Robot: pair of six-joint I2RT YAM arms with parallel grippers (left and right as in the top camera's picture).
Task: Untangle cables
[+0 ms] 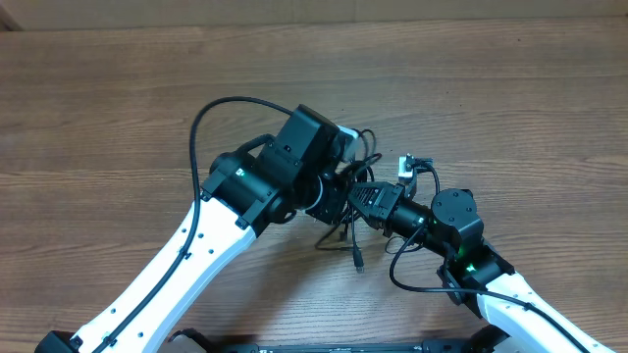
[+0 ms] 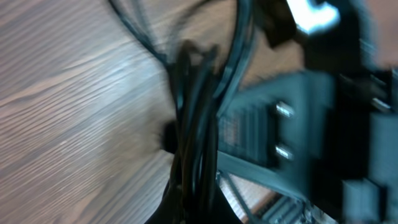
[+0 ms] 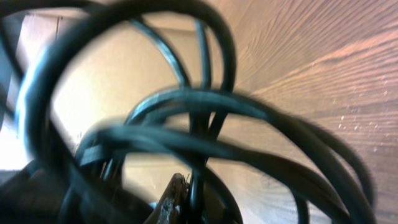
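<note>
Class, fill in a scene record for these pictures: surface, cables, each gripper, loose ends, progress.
surface: wooden table
cables: black tangle at centre, between both grippers
left gripper: shut, seemingly on the cables
right gripper: shut, seemingly on the cables
loose ends: dark plug trailing below the tangle; silver plug beside the right arm
progress: not yet untangled

Black cables (image 1: 353, 245) on brown wood-grain table (image 1: 118, 98).
</note>
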